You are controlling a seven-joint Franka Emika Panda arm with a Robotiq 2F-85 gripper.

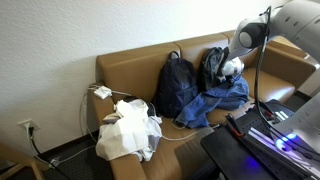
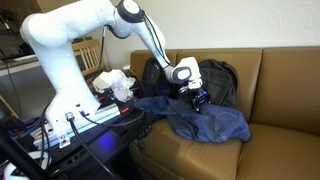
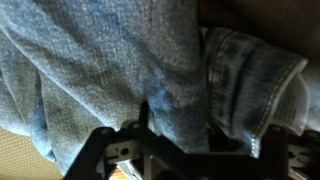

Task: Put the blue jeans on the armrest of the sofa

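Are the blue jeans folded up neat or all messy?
Messy, not folded. The blue jeans lie spread in a rumpled heap on the sofa seat; the wrist view shows bunched, wrinkly denim.

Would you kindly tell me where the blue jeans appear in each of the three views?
Exterior view: blue jeans right of centre, on the sofa seat.
Exterior view: blue jeans at centre, spread over the seat.
Wrist view: blue jeans fill the picture.
Shared landmark: the brown sofa backrest, in both exterior views.

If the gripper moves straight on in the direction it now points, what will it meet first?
Most likely the blue jeans: in the wrist view denim fills everything ahead of the gripper. Whether it is touching them is hard to tell.
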